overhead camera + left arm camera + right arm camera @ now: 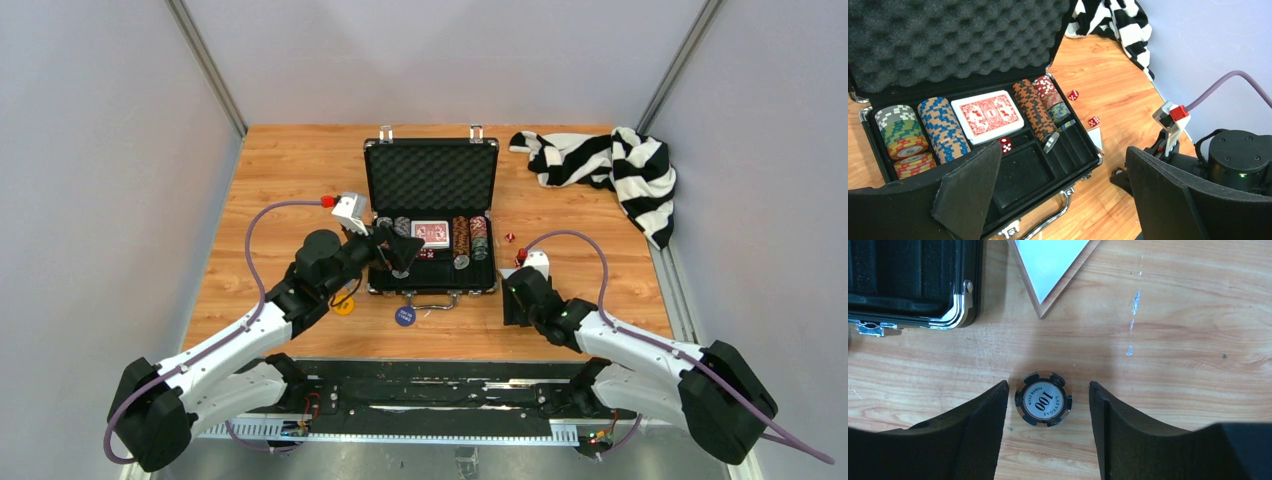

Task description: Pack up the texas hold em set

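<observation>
Right claw (1048, 386) stands part-open astride a chip (1043, 400) lying flat on the table (1173, 340) just outside the case (898, 300), pads (983, 425) clear of it; risk: thin flat chip may skid or flip out if the pinch lands too high

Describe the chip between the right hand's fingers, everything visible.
The chip is a round disc, dark rim with brown inlays, white centre label reading 100, Las Vegas Poker Club. It lies flat, face up on the wooden table, outside the case near its corner, between the fingers of the open right hand; neither visibly touches it.
</observation>
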You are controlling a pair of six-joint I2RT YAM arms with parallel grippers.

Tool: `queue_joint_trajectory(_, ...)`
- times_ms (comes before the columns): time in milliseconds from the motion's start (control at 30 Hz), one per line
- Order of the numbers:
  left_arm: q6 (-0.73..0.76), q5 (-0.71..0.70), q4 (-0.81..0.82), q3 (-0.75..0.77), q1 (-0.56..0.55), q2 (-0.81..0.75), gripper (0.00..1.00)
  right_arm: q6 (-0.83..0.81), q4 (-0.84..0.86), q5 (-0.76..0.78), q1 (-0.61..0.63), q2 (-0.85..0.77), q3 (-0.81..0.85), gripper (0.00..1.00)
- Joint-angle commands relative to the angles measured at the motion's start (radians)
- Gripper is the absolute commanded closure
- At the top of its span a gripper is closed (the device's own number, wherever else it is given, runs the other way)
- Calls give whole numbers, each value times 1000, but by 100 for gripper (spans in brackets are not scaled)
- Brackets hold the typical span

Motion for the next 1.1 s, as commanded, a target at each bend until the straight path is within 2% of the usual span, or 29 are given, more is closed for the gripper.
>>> queue_joint_trajectory(0,10,4,1,-5,12,-1,0,41,-88,-13,-7,-39,8,41)
queue_joint_trajectory(133,9,14,10,-7,13,10,0,47,-114,-19,-2,-88,0,40)
queue_joint_trajectory(300,5,25,21,-9,14,23,0,49,-132,-18,-1,-91,-7,45)
queue_joint_trajectory(533,10,33,19,-12,20,31,0,39,-117,-34,-1,-39,9,41)
queue_joint_trajectory(767,-2,52,33,-21,27,36,0,32,-125,-49,2,-19,16,49)
queue_joint_trajectory(1067,-9,90,31,-14,33,66,0,27,-132,-47,11,-36,23,67)
